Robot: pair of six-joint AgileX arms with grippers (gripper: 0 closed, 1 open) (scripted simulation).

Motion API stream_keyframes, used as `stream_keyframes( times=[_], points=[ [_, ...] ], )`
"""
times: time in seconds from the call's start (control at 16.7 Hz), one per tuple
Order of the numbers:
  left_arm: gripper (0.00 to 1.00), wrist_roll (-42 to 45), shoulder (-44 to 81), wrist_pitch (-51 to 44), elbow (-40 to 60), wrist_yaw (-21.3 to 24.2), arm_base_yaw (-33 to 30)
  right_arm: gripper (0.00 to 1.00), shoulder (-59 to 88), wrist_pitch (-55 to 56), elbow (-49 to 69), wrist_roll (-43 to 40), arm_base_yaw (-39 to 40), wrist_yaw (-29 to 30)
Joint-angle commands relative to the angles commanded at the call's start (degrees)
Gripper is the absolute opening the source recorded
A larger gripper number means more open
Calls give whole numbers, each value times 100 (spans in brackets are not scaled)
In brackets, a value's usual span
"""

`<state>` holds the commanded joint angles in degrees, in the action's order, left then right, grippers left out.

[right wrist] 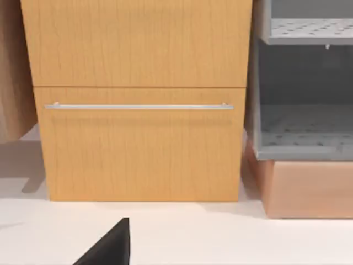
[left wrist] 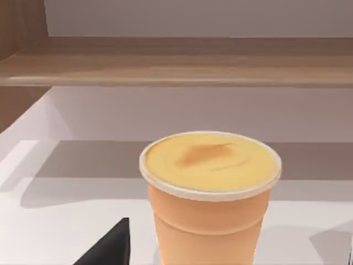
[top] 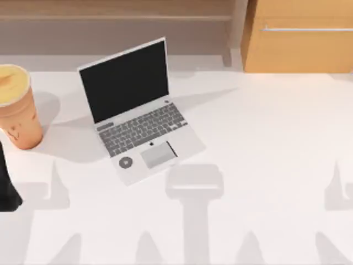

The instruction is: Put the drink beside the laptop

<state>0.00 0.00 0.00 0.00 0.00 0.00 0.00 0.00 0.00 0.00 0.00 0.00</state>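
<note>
The drink [top: 16, 107], a tall tapered orange-brown cup with creamy top, stands upright at the surface's [top: 265, 143] left edge, apart from the slim silver laptop [top: 138, 110]. Left jaws' state cannot be told; approach level, grip mid-body.

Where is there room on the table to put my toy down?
The widest bare patch of white table lies right of the slim silver laptop, in front of the wooden drawer cabinet. The strip in front of the laptop is free too. The left is crowded: the tall orange-brown cup stands near the laptop.
</note>
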Motion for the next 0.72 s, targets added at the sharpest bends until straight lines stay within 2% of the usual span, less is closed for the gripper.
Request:
stream_keyframes(
  times=[0.36, 0.72],
  points=[
    [100, 17, 595, 391, 68, 58, 43, 100, 0, 0, 0, 0, 0, 0],
    [100, 81, 2737, 1786, 311, 262, 200, 100, 0, 0, 0, 0, 0, 0]
  ],
)
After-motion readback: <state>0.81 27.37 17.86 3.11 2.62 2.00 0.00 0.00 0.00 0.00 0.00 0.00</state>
